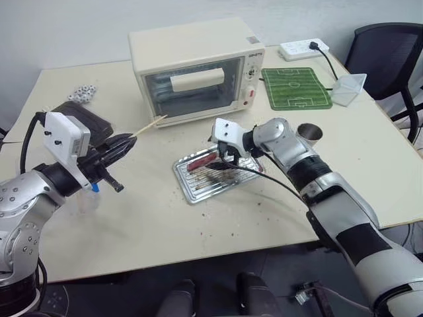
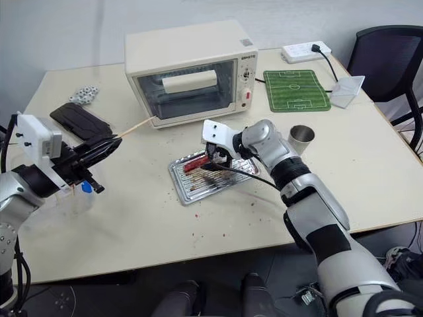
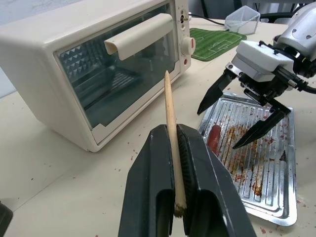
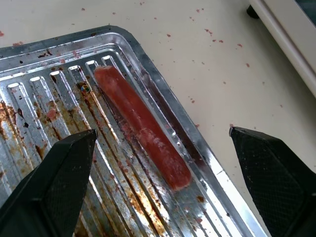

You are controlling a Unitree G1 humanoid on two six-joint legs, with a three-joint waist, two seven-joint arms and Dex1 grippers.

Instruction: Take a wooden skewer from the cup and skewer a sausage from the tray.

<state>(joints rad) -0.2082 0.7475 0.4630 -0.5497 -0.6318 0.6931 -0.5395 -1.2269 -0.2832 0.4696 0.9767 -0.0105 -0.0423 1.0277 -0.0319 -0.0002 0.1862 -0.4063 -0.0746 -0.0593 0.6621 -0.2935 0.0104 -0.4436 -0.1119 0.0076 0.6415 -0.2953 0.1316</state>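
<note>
My left gripper [image 1: 125, 142] is shut on the wooden skewer [image 3: 170, 123], a pale stick whose tip points toward the oven. It hovers over the left of the table, apart from the tray. The ribbed, greasy silver tray [image 1: 195, 190] lies in front of the oven. One red-brown sausage [image 4: 143, 126] lies along its far edge. My right gripper [image 1: 223, 162] hangs open just above the tray, a finger on each side of the sausage, not touching it. The silver cup [image 2: 301, 139] stands to the right of the tray, behind my right forearm.
A cream toaster oven [image 1: 192, 69] stands behind the tray. A green pitch mat [image 1: 295, 87], a clear container [image 1: 348, 88] and a power strip [image 1: 303, 47] lie at the back right. At the left are a black flat object [image 2: 76, 119] and a clear box [image 2: 78, 197]. A black chair [image 1: 390, 53] stands beyond the table's right edge.
</note>
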